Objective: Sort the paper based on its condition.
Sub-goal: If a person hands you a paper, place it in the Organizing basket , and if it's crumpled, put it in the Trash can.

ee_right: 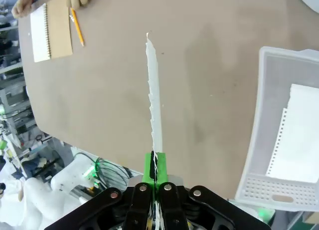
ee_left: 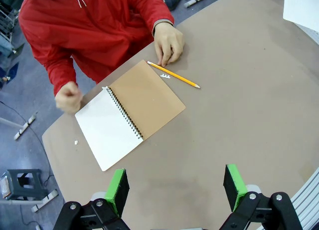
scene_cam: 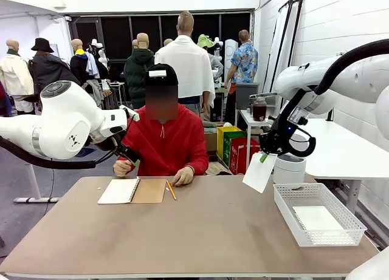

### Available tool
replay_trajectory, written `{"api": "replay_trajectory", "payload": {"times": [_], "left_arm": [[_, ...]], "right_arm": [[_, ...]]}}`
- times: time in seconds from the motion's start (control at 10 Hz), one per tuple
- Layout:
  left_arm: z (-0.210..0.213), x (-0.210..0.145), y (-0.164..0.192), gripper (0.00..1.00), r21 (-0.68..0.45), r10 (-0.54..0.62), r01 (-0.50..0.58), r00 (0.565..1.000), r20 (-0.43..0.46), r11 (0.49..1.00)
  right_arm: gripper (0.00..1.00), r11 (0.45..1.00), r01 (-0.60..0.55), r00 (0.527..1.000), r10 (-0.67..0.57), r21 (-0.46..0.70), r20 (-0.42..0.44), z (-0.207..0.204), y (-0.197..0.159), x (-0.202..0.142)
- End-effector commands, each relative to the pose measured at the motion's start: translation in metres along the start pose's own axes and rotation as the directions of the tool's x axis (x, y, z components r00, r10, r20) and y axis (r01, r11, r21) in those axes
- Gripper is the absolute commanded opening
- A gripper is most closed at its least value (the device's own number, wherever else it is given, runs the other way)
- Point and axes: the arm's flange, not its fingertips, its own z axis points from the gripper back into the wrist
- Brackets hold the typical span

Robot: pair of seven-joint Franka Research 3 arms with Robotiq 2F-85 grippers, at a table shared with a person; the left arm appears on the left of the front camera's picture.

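White paper sheet (scene_cam: 259, 172) hangs from the right tool (scene_cam: 265, 157) at the right of the front view, above the table (scene_cam: 200, 231) and just left of the white mesh basket (scene_cam: 285, 204). The right tool is clenched on the sheet's top edge; in the right wrist view the sheet (ee_right: 154, 100) stands edge-on, rising from between the closed green pads (ee_right: 148, 166), its torn perforated edge showing as small teeth. A second sheet (scene_cam: 317, 218) lies flat inside the basket at the lower right of the front view, and shows again in the basket (ee_right: 269, 115) at the right of the right wrist view.

At centre left of the front view a spiral notebook (scene_cam: 132, 191) lies open on the table, a white page on the left and the brown cover on the right, with a yellow pencil (scene_cam: 171, 189) just beside it. The person's hand (scene_cam: 182, 176) rests at the pencil's far end.

The left tool (ee_left: 176, 190) is released, its green pads wide apart above bare table, with nothing between them.
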Motion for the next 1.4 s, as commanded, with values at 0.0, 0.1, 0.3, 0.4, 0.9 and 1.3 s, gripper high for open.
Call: {"api": "replay_trajectory", "payload": {"times": [0.0,0.1,0.3,0.4,0.9,1.3], "left_arm": [[0.000,-0.001,0.001,1.00,-0.001,0.002,-0.002,1.000,-0.003,1.000],[0.000,-0.001,0.001,1.00,-0.001,0.002,-0.002,1.000,-0.003,1.000],[0.000,-0.001,0.001,1.00,-0.001,0.002,-0.002,1.000,-0.003,1.000],[0.000,-0.001,0.001,1.00,-0.001,0.002,-0.002,1.000,-0.003,1.000],[0.000,-0.001,0.001,1.00,-0.001,0.002,-0.002,1.000,-0.003,1.000],[0.000,-0.001,0.001,1.00,-0.001,0.002,-0.002,1.000,-0.003,1.000]], "right_arm": [[0.00,1.000,0.005,1.000,-0.005,0.020,-0.007,0.001,0.003,0.004],[0.00,1.000,0.005,1.000,-0.005,0.020,-0.007,0.001,0.003,0.004],[0.00,0.999,-0.019,0.997,0.021,-0.027,0.072,0.003,-0.011,-0.007],[0.00,0.998,-0.042,0.990,0.048,-0.048,0.134,0.007,-0.023,-0.016],[0.00,0.993,-0.047,0.955,0.077,-0.111,0.285,0.020,-0.073,-0.066],[0.00,0.990,0.002,0.948,0.044,-0.144,0.316,0.017,-0.114,-0.070]]}}
